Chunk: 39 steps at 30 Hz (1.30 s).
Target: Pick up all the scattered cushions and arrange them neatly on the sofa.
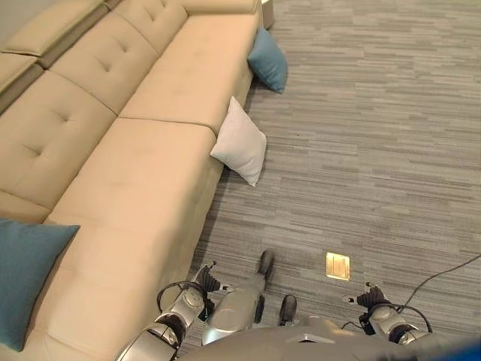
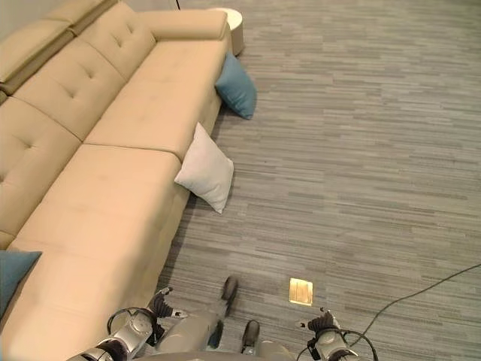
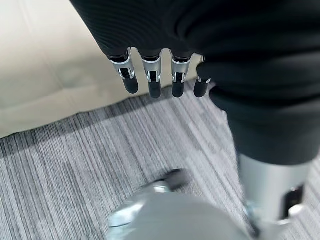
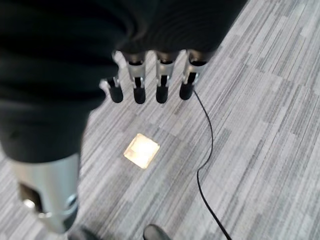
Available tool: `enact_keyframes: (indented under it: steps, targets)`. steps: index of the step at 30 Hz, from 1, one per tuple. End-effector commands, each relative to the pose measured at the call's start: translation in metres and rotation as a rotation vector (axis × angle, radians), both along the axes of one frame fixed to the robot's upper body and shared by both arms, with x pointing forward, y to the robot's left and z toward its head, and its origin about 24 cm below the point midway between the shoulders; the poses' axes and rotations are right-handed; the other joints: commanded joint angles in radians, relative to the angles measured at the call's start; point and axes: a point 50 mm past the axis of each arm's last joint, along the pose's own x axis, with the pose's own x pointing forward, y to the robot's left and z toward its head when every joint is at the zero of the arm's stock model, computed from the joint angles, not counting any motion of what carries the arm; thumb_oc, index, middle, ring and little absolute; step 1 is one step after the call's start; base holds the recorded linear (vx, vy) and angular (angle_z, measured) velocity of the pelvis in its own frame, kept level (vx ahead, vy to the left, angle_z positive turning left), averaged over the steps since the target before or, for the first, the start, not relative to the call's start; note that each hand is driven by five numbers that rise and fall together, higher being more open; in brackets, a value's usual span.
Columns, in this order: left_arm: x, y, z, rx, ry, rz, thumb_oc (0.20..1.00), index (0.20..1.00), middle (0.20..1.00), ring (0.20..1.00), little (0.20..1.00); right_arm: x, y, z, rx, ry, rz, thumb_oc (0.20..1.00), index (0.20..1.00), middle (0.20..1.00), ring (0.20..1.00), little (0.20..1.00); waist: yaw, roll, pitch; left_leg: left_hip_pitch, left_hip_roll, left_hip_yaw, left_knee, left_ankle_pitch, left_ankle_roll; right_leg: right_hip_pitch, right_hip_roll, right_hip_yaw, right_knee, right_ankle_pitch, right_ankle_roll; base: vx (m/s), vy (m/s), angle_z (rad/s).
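Leaning against the front of the beige sofa (image 1: 143, 173) at about 12 o'clock: a white cushion (image 1: 240, 141), on the grey carpet (image 1: 361, 150). Farther off, near 1 o'clock, a blue cushion (image 1: 268, 59) propped the same way. Lying on the seat at 9 o'clock, a second blue cushion (image 1: 26, 274). Hanging low at 7 o'clock, left hand (image 3: 150, 75), fingers relaxed, empty. At 5 o'clock, right hand (image 4: 150, 80), likewise slack above a brass floor plate (image 4: 141, 150).

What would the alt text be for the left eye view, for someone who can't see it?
A long beige sofa runs along grey carpet, with a white cushion and a blue cushion on the floor leaning against its front. Another blue cushion lies on the seat.
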Motion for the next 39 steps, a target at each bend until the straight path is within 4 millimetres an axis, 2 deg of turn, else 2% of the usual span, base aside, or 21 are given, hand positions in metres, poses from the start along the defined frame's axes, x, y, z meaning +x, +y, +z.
enact_keyframes:
  steps: [1,4,5,6,8,10,12,13,17,18,19,20,23,25,26,27,29,30,34,35,39]
  targets:
    - [-0.013,-0.019,-0.007,-0.053,0.041,-0.009,1.000,1.000,1.000,1.000,1.000,-0.014,-0.010,-0.001,-0.024,0.013,-0.017,1.000,1.000,1.000,1.000,1.000,0.030,-0.014,-0.049,0.096,-0.010,0.011,0.146,-0.136,0.074,0.003,-0.069,0.094,0.088,-0.085,0.156,0.48,0.100,-1.03]
    - [-0.016,-0.010,-0.007,-0.054,0.038,0.038,1.000,1.000,1.000,1.000,1.000,-0.014,-0.002,-0.003,-0.003,0.026,0.015,1.000,1.000,1.000,1.000,1.000,0.052,-0.022,-0.081,0.171,0.013,0.041,0.126,-0.181,0.118,-0.042,-0.105,0.095,0.321,-0.101,0.208,0.41,0.115,-0.83]
    - [-0.010,-0.008,-0.004,-0.055,0.008,0.048,1.000,1.000,1.000,1.000,1.000,-0.009,0.001,-0.003,0.002,0.019,0.042,1.000,1.000,1.000,1.000,1.000,0.030,-0.011,-0.058,0.198,0.021,0.041,0.125,-0.196,0.141,-0.156,-0.127,0.097,0.522,-0.027,0.261,0.18,0.091,-0.77]
    - [-0.005,-0.005,-0.001,-0.047,-0.014,0.056,1.000,1.000,1.000,1.000,1.000,-0.004,0.002,-0.001,0.004,0.005,0.047,1.000,1.000,1.000,1.000,1.000,0.016,0.005,-0.040,0.213,0.030,0.036,0.129,-0.214,0.155,-0.222,-0.142,0.082,0.624,-0.002,0.280,0.12,0.069,-0.19]
    - [-0.005,-0.003,0.000,-0.049,-0.023,0.083,1.000,1.000,1.000,1.000,1.000,-0.003,0.001,0.000,0.002,0.001,0.045,1.000,1.000,1.000,1.000,1.000,0.003,0.020,-0.035,0.254,0.037,0.024,0.120,-0.240,0.160,-0.289,-0.170,0.056,0.652,-0.008,0.264,0.20,0.029,0.35]
    - [-0.011,-0.001,-0.002,-0.063,-0.012,0.121,1.000,1.000,1.000,1.000,1.000,-0.004,-0.002,0.000,-0.004,0.003,0.038,1.000,1.000,1.000,1.000,1.000,-0.011,0.024,-0.033,0.313,0.038,0.009,0.090,-0.267,0.154,-0.318,-0.180,0.040,0.513,-0.030,0.232,0.38,-0.081,0.08]
    - [-0.016,0.001,-0.005,-0.067,-0.001,0.152,1.000,1.000,1.000,1.000,1.000,-0.005,-0.004,0.000,-0.009,0.007,0.034,1.000,1.000,1.000,1.000,1.000,-0.025,0.022,-0.030,0.359,0.036,-0.014,0.065,-0.287,0.145,-0.375,-0.181,0.059,0.389,0.015,0.230,0.40,-0.200,-0.15]
    - [-0.015,0.002,-0.004,-0.059,0.000,0.148,1.000,1.000,1.000,1.000,1.000,-0.012,-0.008,-0.001,-0.015,0.025,0.020,1.000,1.000,1.000,1.000,1.000,-0.040,0.018,-0.032,0.394,0.039,-0.037,0.044,-0.303,0.130,-0.384,-0.182,0.091,0.257,0.060,0.242,0.33,-0.190,0.04]
    - [-0.026,-0.006,-0.010,-0.069,0.040,0.137,1.000,1.000,1.000,1.000,1.000,-0.023,-0.012,-0.003,-0.021,0.050,-0.012,1.000,1.000,1.000,1.000,1.000,-0.051,0.008,-0.058,0.413,0.055,-0.056,0.078,-0.335,0.109,-0.322,-0.170,0.101,0.196,0.091,0.223,0.29,-0.254,0.69]
    - [-0.025,-0.008,-0.010,-0.071,0.042,0.131,1.000,1.000,1.000,1.000,1.000,-0.024,-0.012,-0.003,-0.017,0.046,-0.018,1.000,1.000,1.000,1.000,1.000,-0.053,0.008,-0.064,0.400,0.063,-0.057,0.104,-0.332,0.097,-0.301,-0.165,0.102,0.178,0.085,0.214,0.26,-0.356,0.66]
    - [-0.022,-0.012,-0.009,-0.094,0.030,0.141,1.000,1.000,1.000,1.000,1.000,-0.022,-0.010,-0.003,-0.004,0.024,-0.041,1.000,1.000,1.000,1.000,1.000,-0.049,0.000,-0.060,0.342,0.076,-0.037,0.231,-0.280,0.061,-0.242,-0.163,0.083,0.128,0.077,0.198,0.19,-0.361,0.58]
    - [-0.016,-0.015,-0.007,-0.115,0.010,0.150,1.000,1.000,1.000,1.000,1.000,-0.017,-0.011,-0.002,-0.004,0.004,-0.051,1.000,1.000,1.000,1.000,1.000,-0.045,-0.008,-0.047,0.284,0.080,-0.026,0.316,-0.247,0.052,-0.215,-0.164,0.075,0.107,0.070,0.186,0.15,-0.336,0.56]
    - [-0.002,-0.021,-0.001,-0.160,-0.034,0.146,1.000,1.000,1.000,1.000,1.000,-0.006,-0.012,0.002,-0.013,-0.022,-0.037,1.000,1.000,1.000,1.000,1.000,-0.027,-0.020,-0.019,0.162,0.083,0.023,0.468,-0.225,0.044,-0.137,-0.167,0.037,0.058,0.045,0.165,0.14,-0.226,0.47]
    - [-0.002,-0.023,-0.001,-0.157,-0.025,0.126,1.000,1.000,1.000,1.000,1.000,-0.007,-0.017,0.003,-0.022,-0.026,-0.042,1.000,1.000,1.000,1.000,1.000,-0.019,-0.021,-0.015,0.134,0.068,0.053,0.381,-0.266,0.053,-0.106,-0.162,0.026,0.048,0.023,0.166,0.26,-0.136,0.37]
    - [-0.002,-0.023,-0.001,-0.153,-0.021,0.118,1.000,1.000,1.000,1.000,1.000,-0.009,-0.019,0.003,-0.025,-0.025,-0.050,1.000,1.000,1.000,1.000,1.000,-0.020,-0.018,-0.015,0.134,0.064,0.066,0.331,-0.261,0.054,-0.095,-0.157,0.017,0.048,0.014,0.167,0.28,-0.085,0.27]
    - [0.001,-0.024,-0.001,-0.137,-0.026,0.097,1.000,1.000,1.000,1.000,1.000,-0.010,-0.021,0.004,-0.025,-0.037,-0.071,1.000,1.000,1.000,1.000,1.000,-0.030,-0.014,-0.012,0.092,0.087,0.149,0.250,-0.196,0.046,-0.071,-0.146,-0.013,0.044,-0.008,0.164,0.20,-0.055,0.33]
    - [0.005,-0.026,0.001,-0.135,-0.034,0.076,1.000,1.000,1.000,1.000,1.000,-0.014,-0.021,0.003,-0.028,-0.026,-0.089,1.000,1.000,1.000,1.000,1.000,-0.036,-0.010,-0.009,0.052,0.130,0.255,0.215,-0.142,0.045,-0.046,-0.140,-0.051,0.044,-0.028,0.160,0.19,-0.036,0.63]
    - [0.002,-0.025,0.000,-0.139,-0.026,0.085,1.000,1.000,1.000,1.000,1.000,-0.015,-0.019,0.002,-0.019,-0.019,-0.089,1.000,1.000,1.000,1.000,1.000,-0.036,-0.006,-0.016,0.078,0.138,0.279,0.192,-0.154,0.053,-0.042,-0.133,-0.054,0.056,-0.042,0.160,0.30,0.030,0.76]
    - [-0.013,-0.019,-0.006,-0.134,0.015,0.128,1.000,1.000,1.000,1.000,1.000,-0.023,-0.005,-0.005,-0.005,0.032,-0.016,1.000,1.000,1.000,1.000,1.000,-0.001,-0.031,-0.054,0.135,0.087,0.238,0.184,-0.213,0.094,-0.010,-0.164,-0.058,0.150,-0.089,0.181,0.35,0.130,-0.01]
    - [-0.010,-0.016,-0.005,-0.130,0.008,0.124,1.000,1.000,1.000,1.000,1.000,-0.020,-0.001,-0.005,0.006,0.030,0.010,1.000,1.000,1.000,1.000,1.000,0.000,-0.026,-0.054,0.186,0.071,0.212,0.154,-0.235,0.122,-0.091,-0.197,-0.047,0.354,-0.062,0.222,0.36,0.254,-0.37]
    - [-0.003,-0.012,0.000,-0.119,-0.024,0.118,1.000,1.000,1.000,1.000,1.000,-0.014,0.002,-0.004,0.015,0.018,0.035,1.000,1.000,1.000,1.000,1.000,-0.019,-0.007,-0.036,0.210,0.060,0.165,0.159,-0.251,0.151,-0.184,-0.208,-0.012,0.571,-0.008,0.244,0.13,0.107,0.41]
